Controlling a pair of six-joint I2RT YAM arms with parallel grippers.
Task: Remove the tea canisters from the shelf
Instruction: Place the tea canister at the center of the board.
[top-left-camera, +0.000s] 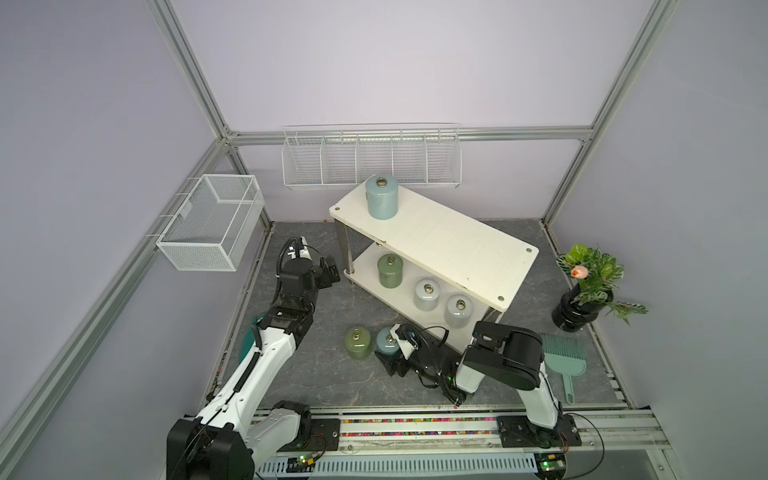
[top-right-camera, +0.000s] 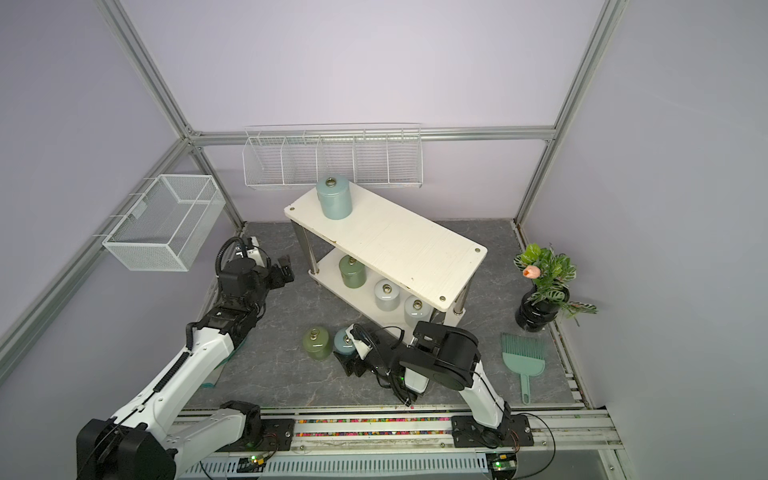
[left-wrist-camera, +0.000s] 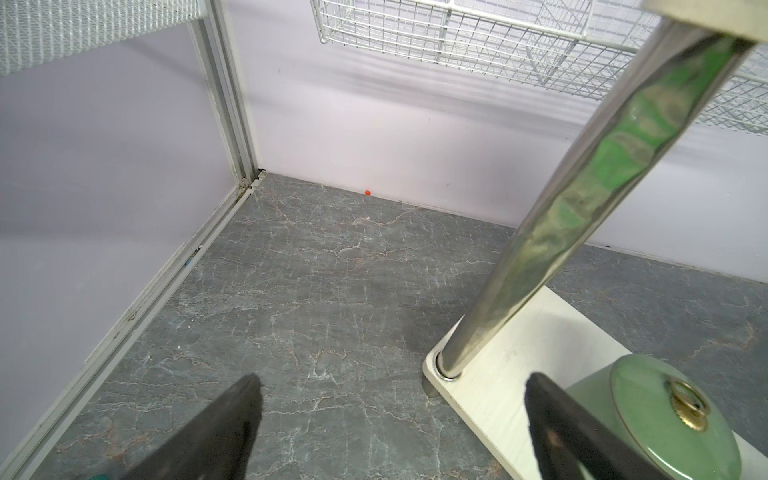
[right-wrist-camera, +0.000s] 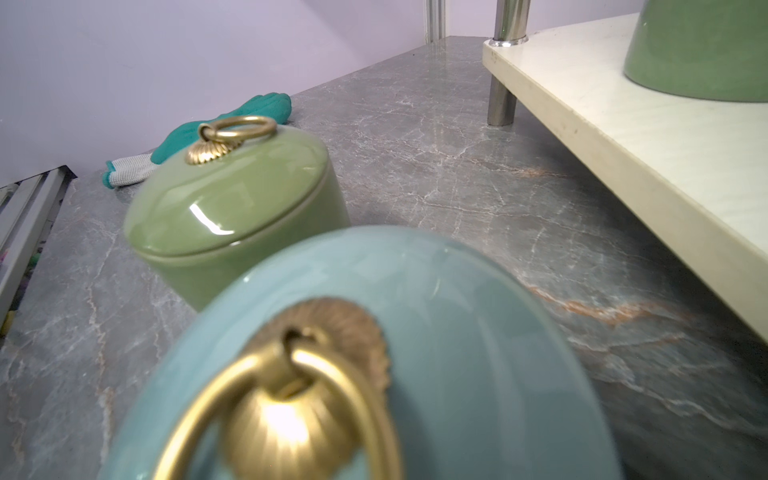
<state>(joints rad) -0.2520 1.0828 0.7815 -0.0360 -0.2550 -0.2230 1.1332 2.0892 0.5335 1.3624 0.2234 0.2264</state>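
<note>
Between the jaws of the left gripper (left-wrist-camera: 395, 378), spread wide and empty, show the floor (left-wrist-camera: 311, 270) and a corner of the shelf. Just past one finger (left-wrist-camera: 573, 432) stands a green jar (left-wrist-camera: 673, 419) on the lower tier of the shelf (left-wrist-camera: 498, 395), near the chrome corner leg (left-wrist-camera: 582, 208). Farther from these jaws along the same tier stand two grey jars (top-left-camera: 428, 294). A blue jar (top-left-camera: 381, 197) stands on the top tier, at the corner above this gripper.

At the right gripper (top-left-camera: 390, 357) a second blue jar (right-wrist-camera: 436, 311) stands on the floor, its ringed lid close under the wrist camera. The jaws show beside this jar in the top views, but I cannot tell whether they grip it or stand clear. Just beside it, away from the shelf, stands a second green jar (right-wrist-camera: 232, 216), also on the floor. Beyond that lies a teal glove (right-wrist-camera: 232, 120). The shelf's lower tier runs near this gripper's other side.
</note>
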